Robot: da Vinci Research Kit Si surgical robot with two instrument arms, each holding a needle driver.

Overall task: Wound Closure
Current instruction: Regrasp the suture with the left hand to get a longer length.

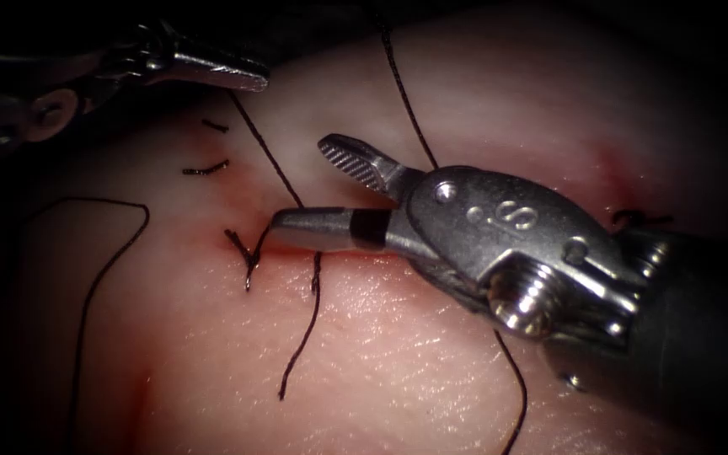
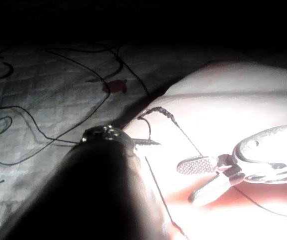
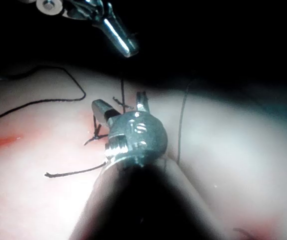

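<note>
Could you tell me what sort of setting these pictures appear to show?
Most likely a bench for surgical suturing practice. A slab of tissue carries a cut with a knotted stitch, dark thread trails across it, and it rests on a quilted pad.

The right tool [image 1: 318, 192] is bright, polished metal; its open upper jaw shows a finely ridged inner face, its lower jaw a smooth outer side with a matt black band. The left tool [image 1: 238, 74] is the same glossy metal. The tissue [image 1: 398, 354] looks pale, moist and faintly sheened, with fine skin creases. The thread [image 1: 301, 337] is dark, matt and twisted. The bench cloth [image 2: 28, 85] is a dull, quilted grey fabric
</note>
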